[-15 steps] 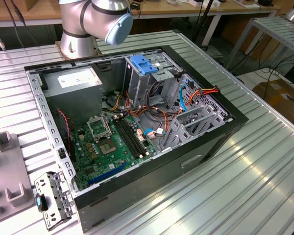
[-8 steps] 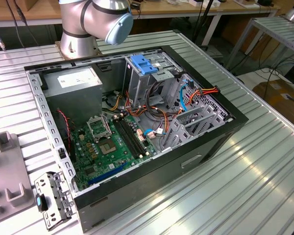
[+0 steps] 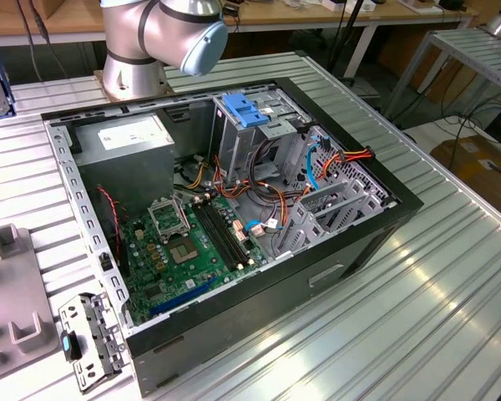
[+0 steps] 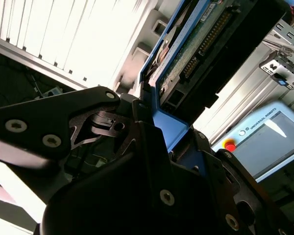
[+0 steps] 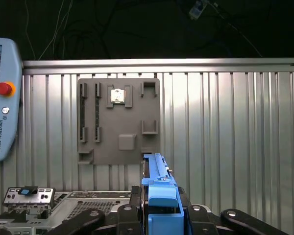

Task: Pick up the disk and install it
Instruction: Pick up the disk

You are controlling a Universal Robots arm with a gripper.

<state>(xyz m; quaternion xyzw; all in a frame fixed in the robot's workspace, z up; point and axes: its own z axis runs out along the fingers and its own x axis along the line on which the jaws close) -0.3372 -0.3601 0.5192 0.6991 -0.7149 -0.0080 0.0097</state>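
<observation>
Two black fingers (image 5: 135, 199) of the gripper (image 5: 160, 204) are closed narrowly on the disk (image 5: 157, 178), pressing its blue carrier rail from either side. In the first wrist view the disk is seen edge-on, a thin blue strip rising out of the jaws. In the second wrist view the gripper (image 4: 159, 131) clamps the same blue rail, and the disk (image 4: 202, 43) reaches away from the jaws with its green circuit board and connector strip showing. The disk is carried clear of the ribbed aluminium table (image 5: 225, 127), touching nothing but the fingers. Past its far edge a grey fixture plate (image 5: 118, 122) with slots and pockets lies flat on the table. A teach pendant (image 5: 2, 117) with a red button sits beside that plate, and a small metal bracket (image 5: 28, 196) with a blue latch lies near the gripper. In the exterior view the open computer case (image 3: 342, 255) lies on the table with its motherboard (image 3: 192, 242) exposed. A grey power supply (image 3: 125, 138) and a bare blue bracket (image 3: 244, 110) sit at its far side, below the robot arm (image 3: 163, 33).
</observation>
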